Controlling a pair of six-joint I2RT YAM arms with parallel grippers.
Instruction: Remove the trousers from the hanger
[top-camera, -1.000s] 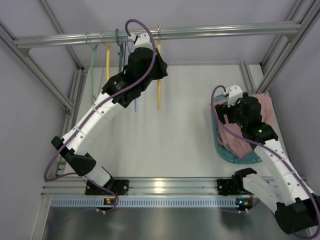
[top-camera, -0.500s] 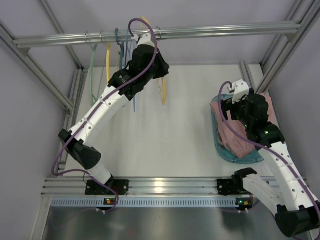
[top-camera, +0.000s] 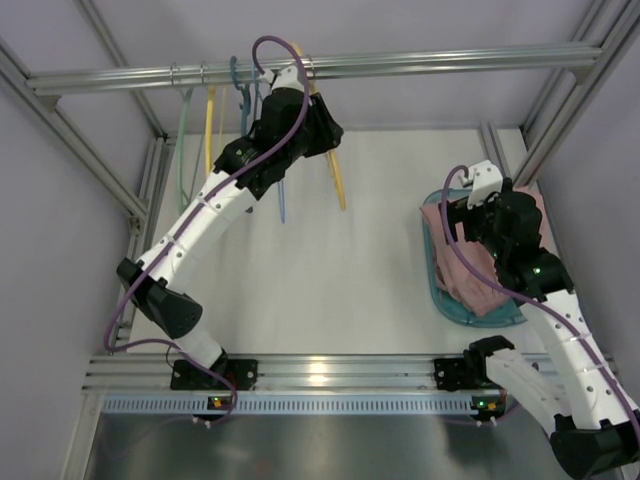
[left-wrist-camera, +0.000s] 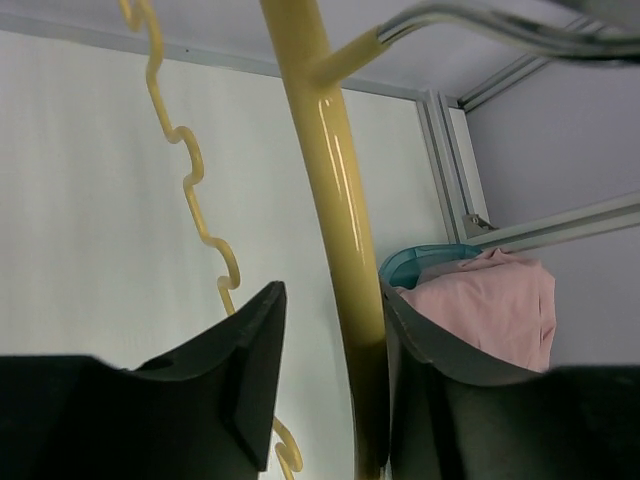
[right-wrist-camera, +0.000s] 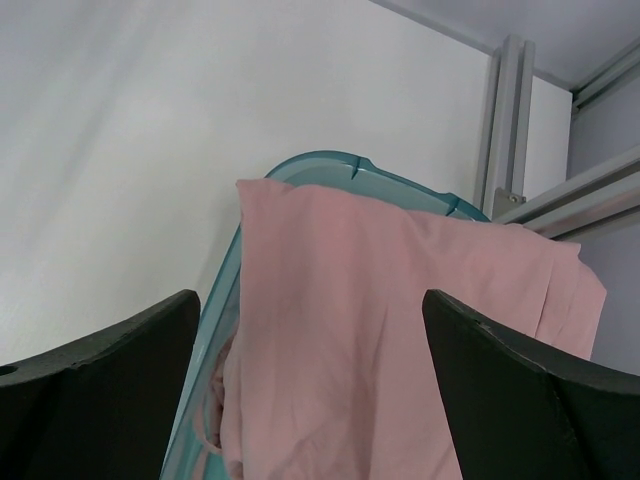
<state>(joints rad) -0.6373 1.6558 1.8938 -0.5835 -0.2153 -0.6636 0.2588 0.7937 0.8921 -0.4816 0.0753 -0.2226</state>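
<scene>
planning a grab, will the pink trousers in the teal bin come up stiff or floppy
Probably floppy: the trousers lie crumpled, draped over the teal bin. Thin folds suggest light cloth that sags from one grip. Hanging edges may catch its rim.

Top view high overhead, facing down, wrist views close-in — all three share the trousers (top-camera: 465, 280).

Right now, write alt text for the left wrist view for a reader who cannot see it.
The bar of the yellow hanger runs upright between the open jaws of the left gripper, against one jaw and clear of the other. Behind, to the right, the pink trousers lie heaped in a teal bin.
</scene>
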